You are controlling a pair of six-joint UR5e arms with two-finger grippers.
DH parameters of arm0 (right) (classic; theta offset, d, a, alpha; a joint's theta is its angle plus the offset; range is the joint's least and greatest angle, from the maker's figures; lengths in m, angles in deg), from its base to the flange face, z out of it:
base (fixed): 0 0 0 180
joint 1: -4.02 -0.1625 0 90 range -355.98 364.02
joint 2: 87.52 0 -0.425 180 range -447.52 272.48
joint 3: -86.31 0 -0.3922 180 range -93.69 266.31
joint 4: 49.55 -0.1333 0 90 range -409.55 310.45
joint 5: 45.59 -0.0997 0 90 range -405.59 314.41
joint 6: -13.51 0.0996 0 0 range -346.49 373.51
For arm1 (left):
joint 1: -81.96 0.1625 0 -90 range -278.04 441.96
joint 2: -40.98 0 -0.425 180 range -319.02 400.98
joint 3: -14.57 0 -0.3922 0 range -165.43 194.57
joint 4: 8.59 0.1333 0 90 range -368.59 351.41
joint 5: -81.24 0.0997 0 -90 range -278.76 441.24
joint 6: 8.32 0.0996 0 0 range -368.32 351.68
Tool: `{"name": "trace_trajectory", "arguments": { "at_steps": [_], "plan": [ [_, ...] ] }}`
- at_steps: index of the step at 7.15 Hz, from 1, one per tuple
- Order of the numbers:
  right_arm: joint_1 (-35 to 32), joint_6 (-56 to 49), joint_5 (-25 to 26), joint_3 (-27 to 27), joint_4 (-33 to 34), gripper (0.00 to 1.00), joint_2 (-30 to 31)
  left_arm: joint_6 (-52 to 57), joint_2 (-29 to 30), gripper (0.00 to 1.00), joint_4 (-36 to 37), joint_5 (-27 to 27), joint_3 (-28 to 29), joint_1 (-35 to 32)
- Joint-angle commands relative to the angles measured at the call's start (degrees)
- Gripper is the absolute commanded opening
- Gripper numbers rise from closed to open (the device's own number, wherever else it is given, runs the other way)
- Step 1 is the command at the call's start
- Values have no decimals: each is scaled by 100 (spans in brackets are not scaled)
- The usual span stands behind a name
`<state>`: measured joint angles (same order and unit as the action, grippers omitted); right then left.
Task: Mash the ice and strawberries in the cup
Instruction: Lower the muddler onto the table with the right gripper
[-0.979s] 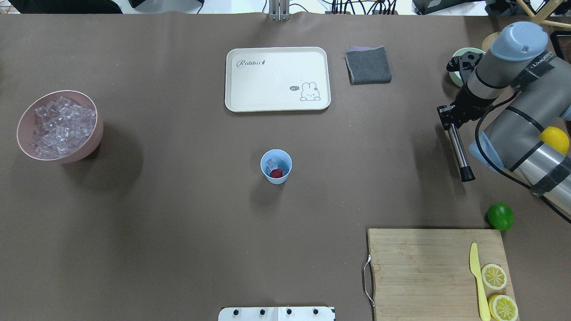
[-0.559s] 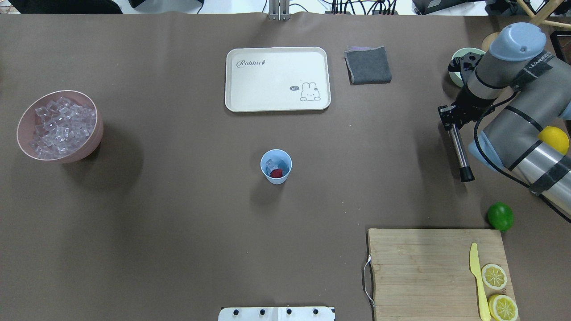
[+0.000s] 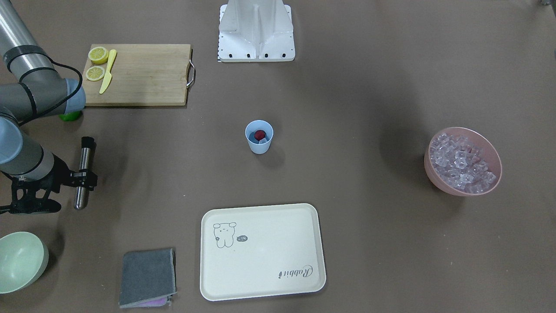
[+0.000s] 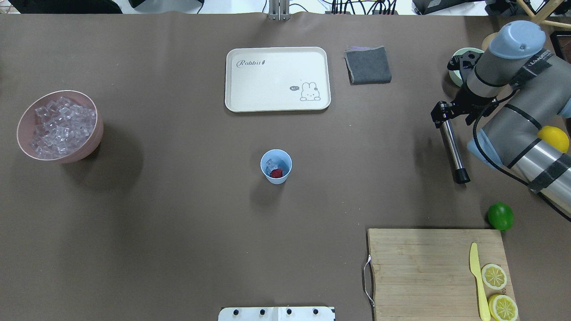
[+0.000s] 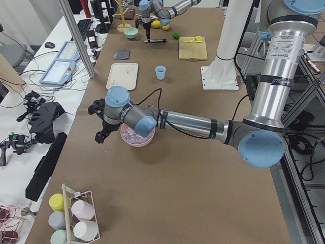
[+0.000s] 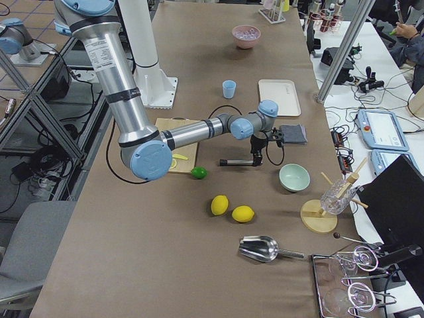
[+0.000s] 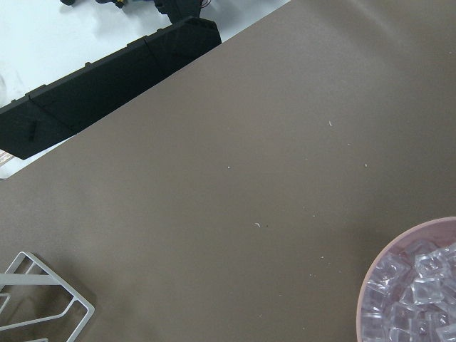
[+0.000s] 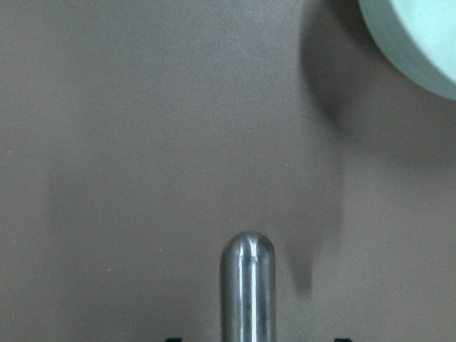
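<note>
The light blue cup (image 4: pixel 276 166) stands mid-table, also in the front view (image 3: pixel 259 137). Inside it are a red strawberry (image 4: pixel 277 173) and some clear ice (image 4: pixel 269 164). More ice cubes (image 4: pixel 60 127) fill the pink bowl (image 4: pixel 96 133) at the far left. My right gripper (image 4: pixel 439 111) is opening to release a steel muddler with a black tip (image 4: pixel 451 147), far right of the cup. The right wrist view shows the muddler's rounded end (image 8: pixel 247 278). My left gripper (image 5: pixel 99 134) shows only in the left side view, beside the pink bowl; it is empty, but I cannot tell whether it is open or closed.
A cream tray (image 4: pixel 277 79) and a grey cloth (image 4: pixel 368 65) lie at the back. A pale green bowl (image 3: pixel 19 261) stands behind the right arm. A lime (image 4: pixel 500 216), a lemon (image 4: pixel 554 139) and a cutting board (image 4: pixel 424 267) with lemon halves and a yellow knife are at the right.
My right gripper with the muddler has shifted a little to the left, toward the table's middle. The cup and its contents have not moved.
</note>
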<state>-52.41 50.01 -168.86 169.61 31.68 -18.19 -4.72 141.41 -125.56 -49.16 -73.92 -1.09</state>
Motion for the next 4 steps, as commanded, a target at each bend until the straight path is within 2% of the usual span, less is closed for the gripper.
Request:
{"name": "trace_trajectory", "arguments": {
  "at_steps": [1,3,4],
  "plan": [
    [-550,-47,-309,98,52,100,-77,-9,3,97,60,-29,25,-9],
    [-1323,-125,-661,300,121,100,-33,-17,63,97,401,-47,8,-61],
    [-1631,-491,-672,457,374,100,-7,-26,99,97,734,-38,16,-70]
  ]
}}
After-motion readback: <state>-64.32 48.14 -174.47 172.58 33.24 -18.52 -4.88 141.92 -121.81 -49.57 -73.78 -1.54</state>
